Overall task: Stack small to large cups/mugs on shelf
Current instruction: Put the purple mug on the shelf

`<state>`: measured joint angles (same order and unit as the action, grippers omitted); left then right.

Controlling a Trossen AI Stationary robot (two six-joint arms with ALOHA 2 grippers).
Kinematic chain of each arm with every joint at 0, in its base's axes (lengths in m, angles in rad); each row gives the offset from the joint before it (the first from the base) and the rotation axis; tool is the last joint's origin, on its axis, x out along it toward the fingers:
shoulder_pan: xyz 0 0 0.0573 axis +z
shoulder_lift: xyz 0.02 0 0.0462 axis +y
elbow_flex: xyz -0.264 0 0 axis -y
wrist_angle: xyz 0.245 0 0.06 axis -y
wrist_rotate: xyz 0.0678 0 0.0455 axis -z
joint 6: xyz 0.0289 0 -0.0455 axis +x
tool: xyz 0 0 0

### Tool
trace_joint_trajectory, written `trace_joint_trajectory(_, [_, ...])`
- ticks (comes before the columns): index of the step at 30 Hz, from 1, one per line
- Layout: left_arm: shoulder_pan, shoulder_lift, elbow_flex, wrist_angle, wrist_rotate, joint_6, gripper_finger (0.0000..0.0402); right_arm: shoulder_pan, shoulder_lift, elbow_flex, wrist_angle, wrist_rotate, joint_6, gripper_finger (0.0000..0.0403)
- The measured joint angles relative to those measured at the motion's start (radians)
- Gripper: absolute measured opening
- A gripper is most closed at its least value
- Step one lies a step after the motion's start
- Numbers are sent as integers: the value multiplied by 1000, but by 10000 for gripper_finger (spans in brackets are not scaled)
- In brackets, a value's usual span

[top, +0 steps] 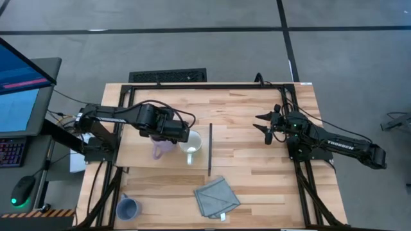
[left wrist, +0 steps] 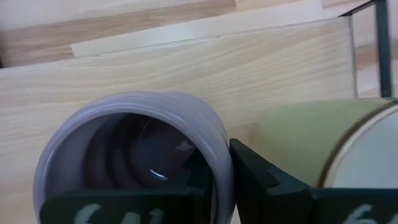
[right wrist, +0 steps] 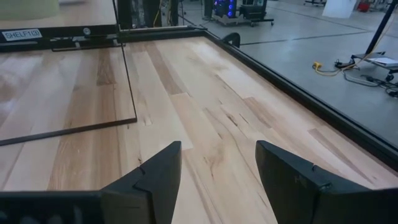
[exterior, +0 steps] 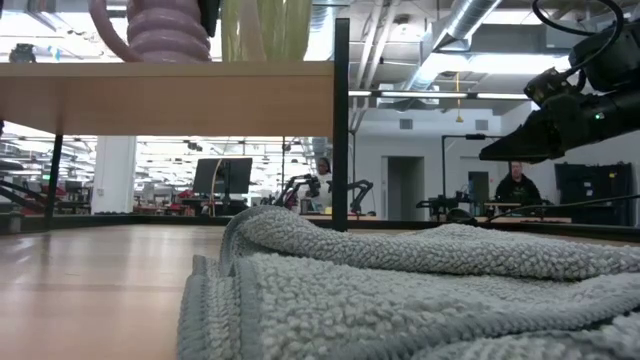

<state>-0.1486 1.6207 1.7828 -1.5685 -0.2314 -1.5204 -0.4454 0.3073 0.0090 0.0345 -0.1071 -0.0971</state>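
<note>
The purple mug point(top: 159, 150) and the white mug point(top: 191, 142) stand side by side on the shelf point(top: 138, 163), a light wood board with a dark upright panel point(top: 210, 149) on its right edge. In the low view both mugs' bottoms point(exterior: 165, 35) point(exterior: 265, 30) rest on the raised board point(exterior: 170, 95). My left gripper point(top: 172, 136) point(left wrist: 221, 165) reaches down over them and is shut on the purple mug. The blue-grey mug point(top: 127, 207) stands upright on the table near its front left corner. My right gripper point(top: 268, 128) point(right wrist: 217, 180) waits open, low over the table's right half. My left gripper pinches the purple mug's wall at the rim point(left wrist: 219, 158), on the side next to the white mug. One finger point(left wrist: 196, 177) is inside the mug and the other point(left wrist: 255, 174) is outside, between the two mugs. The fingers point steeply down from above. The mug is upright, its bottom at the shelf top.
A grey-blue cloth point(top: 216, 197) point(exterior: 420, 290) lies folded on the table in front of the shelf's panel. Black frame rails point(top: 302, 179) border the table. A monitor point(top: 22, 90) stands off the left edge. Bare tabletop point(right wrist: 205, 99) lies ahead of my right gripper.
</note>
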Motion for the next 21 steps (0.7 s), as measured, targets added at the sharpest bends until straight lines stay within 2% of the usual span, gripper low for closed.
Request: trace_joint_trajectory(21, [0,2,0,-3,-2,-36,25,0,0,0,0,0,-5,230])
